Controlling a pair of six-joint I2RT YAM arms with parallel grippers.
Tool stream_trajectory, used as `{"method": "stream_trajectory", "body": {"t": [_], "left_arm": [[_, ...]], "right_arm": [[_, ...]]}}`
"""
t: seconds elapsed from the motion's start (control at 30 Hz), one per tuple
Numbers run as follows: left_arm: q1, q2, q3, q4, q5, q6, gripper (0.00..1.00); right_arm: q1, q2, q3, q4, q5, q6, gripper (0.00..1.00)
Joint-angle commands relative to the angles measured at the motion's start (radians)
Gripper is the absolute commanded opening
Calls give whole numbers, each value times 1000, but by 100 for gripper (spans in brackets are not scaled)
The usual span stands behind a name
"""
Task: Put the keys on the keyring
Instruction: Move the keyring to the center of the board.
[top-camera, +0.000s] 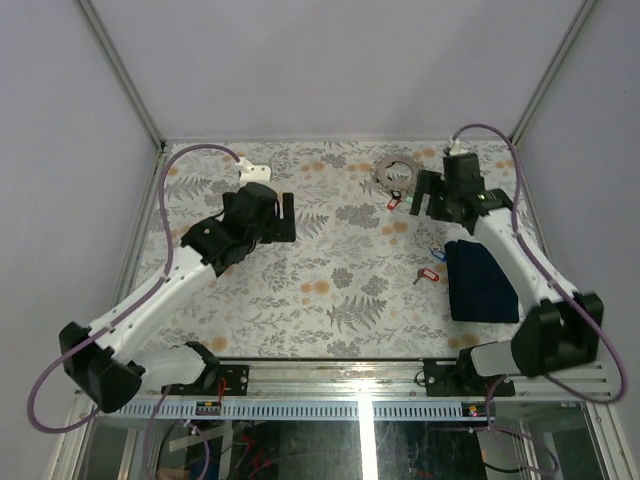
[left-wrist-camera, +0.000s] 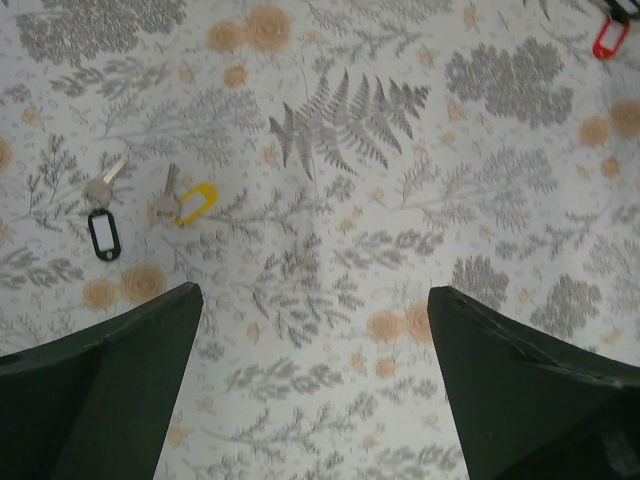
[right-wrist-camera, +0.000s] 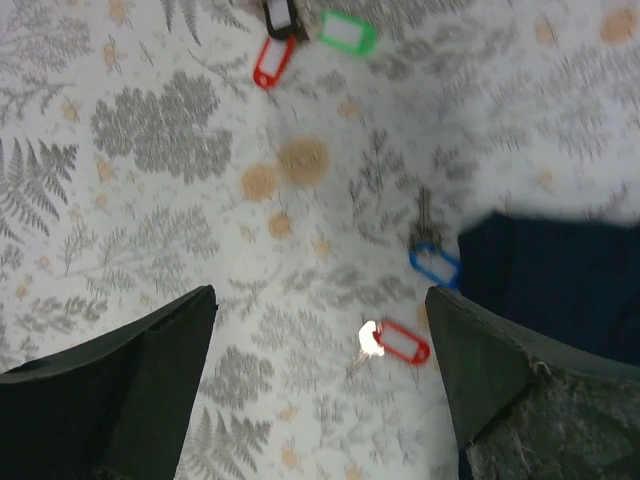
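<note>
The grey gear-edged keyring (top-camera: 393, 168) lies at the far middle-right of the table, with a red-tagged key (top-camera: 394, 201) at its near edge. My right gripper (top-camera: 432, 200) hovers just right of it, open and empty. The right wrist view shows the open gripper (right-wrist-camera: 318, 292) above a red-tagged key (right-wrist-camera: 390, 343) and a blue-tagged key (right-wrist-camera: 432, 262), with red (right-wrist-camera: 270, 62), green (right-wrist-camera: 347, 32) and black (right-wrist-camera: 280, 15) tags farther off. My left gripper (top-camera: 285, 218) is open and empty (left-wrist-camera: 312, 292). A black-tagged key (left-wrist-camera: 103, 232) and a yellow-tagged key (left-wrist-camera: 190, 203) lie ahead of it.
A dark blue cloth (top-camera: 480, 280) lies on the right side of the floral table cover, also in the right wrist view (right-wrist-camera: 560, 280). Loose red-tagged (top-camera: 425, 274) and blue-tagged (top-camera: 436, 253) keys lie by its left edge. Frame posts stand at the far corners.
</note>
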Motion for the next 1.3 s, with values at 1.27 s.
{"method": "stream_trajectory", "body": {"t": [1.27], "left_arm": [[493, 259, 117, 190, 334, 114, 100]], "right_arm": [[-6, 1341, 1221, 112, -329, -236, 60]]}}
